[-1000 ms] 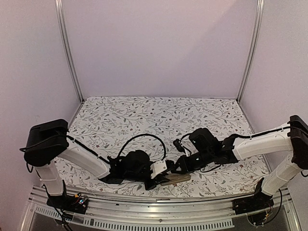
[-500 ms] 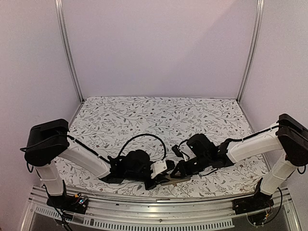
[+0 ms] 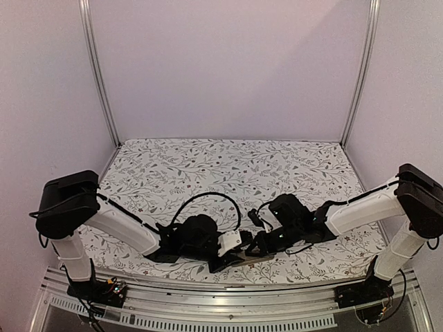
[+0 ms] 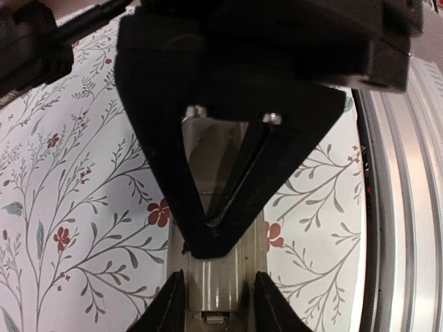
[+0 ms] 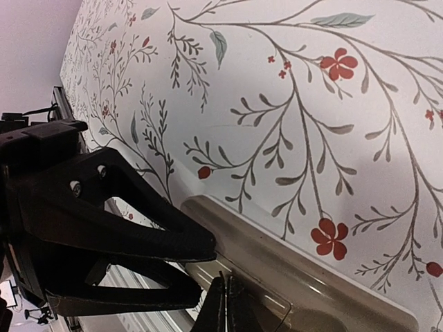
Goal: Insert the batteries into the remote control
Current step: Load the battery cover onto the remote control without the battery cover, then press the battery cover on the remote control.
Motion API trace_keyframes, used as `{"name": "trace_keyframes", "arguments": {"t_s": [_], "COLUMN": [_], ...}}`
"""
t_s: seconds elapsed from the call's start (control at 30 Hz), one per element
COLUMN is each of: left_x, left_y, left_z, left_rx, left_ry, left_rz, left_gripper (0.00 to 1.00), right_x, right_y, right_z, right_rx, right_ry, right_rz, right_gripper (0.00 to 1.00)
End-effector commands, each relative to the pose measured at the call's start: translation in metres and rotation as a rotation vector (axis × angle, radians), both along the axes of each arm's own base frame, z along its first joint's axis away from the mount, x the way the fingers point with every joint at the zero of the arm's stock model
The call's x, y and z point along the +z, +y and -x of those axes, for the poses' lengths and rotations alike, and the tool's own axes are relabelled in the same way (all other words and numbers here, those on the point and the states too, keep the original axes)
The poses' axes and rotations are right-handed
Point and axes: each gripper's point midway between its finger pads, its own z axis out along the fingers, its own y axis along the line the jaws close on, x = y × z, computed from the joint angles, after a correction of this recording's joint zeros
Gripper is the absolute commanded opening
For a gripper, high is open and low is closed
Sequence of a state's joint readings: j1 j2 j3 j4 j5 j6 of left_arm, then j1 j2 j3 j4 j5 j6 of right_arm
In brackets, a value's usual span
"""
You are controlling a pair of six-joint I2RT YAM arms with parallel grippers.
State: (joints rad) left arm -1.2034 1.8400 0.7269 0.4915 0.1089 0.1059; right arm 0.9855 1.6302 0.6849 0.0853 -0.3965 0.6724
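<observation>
1. Desk: covered in a white cloth printed with grey sprigs and small red flowers. A ribbed metal rail runs along its near edge.
2. Remote control: lies flat on the desk close to the near edge, about midway between the two arm bases. Its grey-tan back faces up. In the right wrist view it shows as a long tan body with a rounded corner.
3. Left pincer: reaches in low from the left. Its two fingers stand one on each side of the remote control's narrow body, just beside its long edges. The pictures do not settle whether they clamp it or merely flank it.
4. Right pincer: clenched, fingers pressed together with only a thin dark seam between them. The tips rest on the remote control's tan back. The left wrist view shows it as a black wedge pointing down onto the remote control, just ahead of the left fingers. Whether anything is pinched in the tips cannot be made out.
5. Arms: both stretch inward and meet over the remote control.
</observation>
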Motion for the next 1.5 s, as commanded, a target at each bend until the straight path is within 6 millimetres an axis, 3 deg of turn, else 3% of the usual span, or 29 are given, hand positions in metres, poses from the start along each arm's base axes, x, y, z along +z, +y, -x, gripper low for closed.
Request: {"name": "trace_keyframes", "arguments": {"t_s": [0.0,0.3,0.47,0.6,0.63,0.77,0.83,1.1,1.33,1.47], "left_x": [-0.024,-0.017,0.019,0.049,0.052,0.042,0.029,0.024,0.036,0.001], "left_y": [0.01,0.01,0.019,0.03,0.031,0.023,0.014,0.001,-0.001,0.005], "left_z": [0.01,0.01,0.002,-0.008,-0.01,-0.009,-0.006,-0.004,0.0,0.001], "left_rx": [-0.031,-0.027,0.002,0.035,0.043,0.036,0.014,-0.039,-0.065,-0.059], "left_ry": [0.042,0.037,0.01,0.057,0.066,0.089,0.09,0.038,0.005,0.025], "left_rz": [-0.09,-0.072,0.033,0.143,0.156,0.129,0.081,0.052,0.061,-0.028], "left_gripper": [0.37,0.47,0.59,0.61,0.59,0.11,0.0,0.0,0.0,0.0], "right_x": [-0.05,-0.054,-0.058,-0.059,-0.058,-0.058,-0.057,-0.052,-0.054,-0.054], "right_y": [-0.041,-0.044,-0.049,-0.048,-0.048,-0.048,-0.047,-0.045,-0.045,-0.043], "right_z": [0.017,0.016,0.017,0.017,0.017,0.016,0.016,0.014,0.015,0.014], "right_rx": [-0.021,-0.02,-0.024,-0.022,-0.023,-0.024,-0.024,-0.04,-0.038,-0.036], "right_ry": [0.076,0.07,0.076,0.076,0.075,0.075,0.075,0.076,0.08,0.08], "right_rz": [0.205,0.235,0.256,0.259,0.259,0.259,0.255,0.244,0.249,0.244], "right_gripper": [0.03,0.02,0.02,0.02,0.02,0.02,0.01,0.01,0.01,0.01]}}
